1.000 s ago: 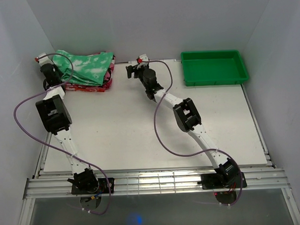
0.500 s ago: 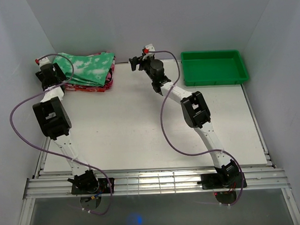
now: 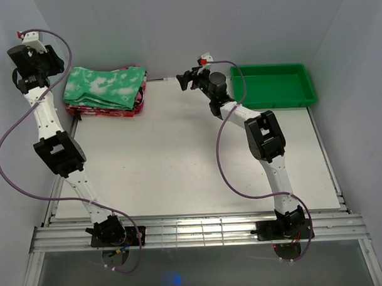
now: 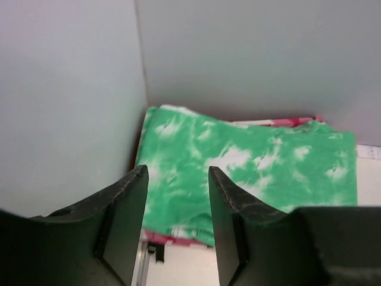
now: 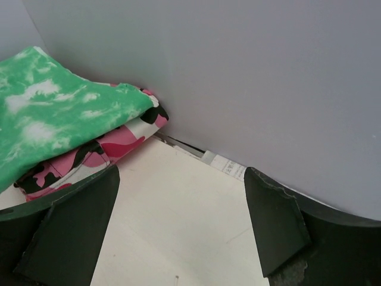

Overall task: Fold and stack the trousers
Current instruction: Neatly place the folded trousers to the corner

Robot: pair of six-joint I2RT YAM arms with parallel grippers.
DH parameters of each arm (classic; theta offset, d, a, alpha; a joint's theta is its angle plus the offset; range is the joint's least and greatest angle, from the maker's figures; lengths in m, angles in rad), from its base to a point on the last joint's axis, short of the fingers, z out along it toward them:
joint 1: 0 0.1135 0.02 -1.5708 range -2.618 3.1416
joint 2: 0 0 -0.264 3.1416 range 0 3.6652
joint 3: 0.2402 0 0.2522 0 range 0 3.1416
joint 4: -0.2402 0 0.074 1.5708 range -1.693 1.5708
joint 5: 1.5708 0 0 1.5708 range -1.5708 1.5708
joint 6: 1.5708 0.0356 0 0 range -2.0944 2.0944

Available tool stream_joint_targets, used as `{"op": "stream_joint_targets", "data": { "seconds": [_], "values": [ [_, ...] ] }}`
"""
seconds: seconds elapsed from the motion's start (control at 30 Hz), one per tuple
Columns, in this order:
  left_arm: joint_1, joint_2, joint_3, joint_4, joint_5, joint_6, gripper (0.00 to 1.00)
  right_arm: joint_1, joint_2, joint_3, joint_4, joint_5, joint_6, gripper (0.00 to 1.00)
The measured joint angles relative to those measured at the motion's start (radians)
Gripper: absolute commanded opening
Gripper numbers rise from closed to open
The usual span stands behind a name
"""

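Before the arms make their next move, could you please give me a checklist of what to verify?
1. trousers folded flat: ok.
2. trousers lying on top of the camouflage cloth: ok.
3. left gripper open, empty, raised above the trousers: ok.
4. right gripper open, empty, apart from the cloth and the green tray: ok.
5. Layers hidden under the trousers' top fold lying neat: cannot tell.
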Motion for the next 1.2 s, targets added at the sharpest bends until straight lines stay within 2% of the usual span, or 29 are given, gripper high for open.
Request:
{"op": "stream_joint_targets", "data": {
  "seconds": [0.1,0.23,0.4,0.53,0.57,0.6,0.7,0.83,0.9,0.93,1.0,1.03,1.2],
  "values": [
    [-0.019,0.105,0.107,0.014,0.068,0.000,0.55,-0.013,-0.027,-0.061,-0.002,-0.025,0.010,0.90],
    [-0.060,0.224,0.093,0.014,0.110,0.003,0.54,-0.016,-0.069,-0.148,-0.003,-0.055,0.013,0.90],
    [-0.105,0.298,-0.061,-0.002,0.100,0.014,0.43,-0.020,-0.142,-0.254,-0.011,-0.084,0.009,0.90],
    [-0.102,0.224,-0.237,0.071,0.082,0.033,0.42,-0.031,-0.211,-0.319,-0.019,-0.093,0.004,0.90],
    [-0.099,0.183,-0.294,0.087,0.077,0.038,0.46,-0.036,-0.227,-0.330,-0.021,-0.095,0.001,0.90],
    [-0.098,0.139,-0.344,0.084,0.070,0.043,0.57,-0.040,-0.241,-0.337,-0.026,-0.095,-0.002,0.90],
    [-0.092,0.020,-0.472,0.065,0.056,0.054,0.69,-0.051,-0.282,-0.343,-0.051,-0.099,-0.017,0.90],
    [-0.089,-0.093,-0.557,0.030,0.050,0.067,0.69,-0.063,-0.338,-0.347,-0.101,-0.101,-0.041,0.90],
    [-0.090,-0.121,-0.562,0.006,0.057,0.077,0.68,-0.071,-0.375,-0.355,-0.137,-0.101,-0.052,0.90],
    [-0.090,-0.132,-0.562,-0.010,0.060,0.079,0.71,-0.074,-0.393,-0.358,-0.158,-0.101,-0.059,0.90],
    [-0.090,-0.148,-0.558,-0.051,0.071,0.082,0.92,-0.084,-0.435,-0.359,-0.230,-0.101,-0.066,0.90],
    [-0.090,-0.152,-0.554,-0.074,0.078,0.081,0.98,-0.091,-0.452,-0.359,-0.260,-0.101,-0.067,0.90],
    [-0.122,-0.151,-0.465,-0.285,0.107,0.110,0.98,-0.161,-0.593,-0.382,-0.515,-0.095,-0.074,0.90]
  ]
}}
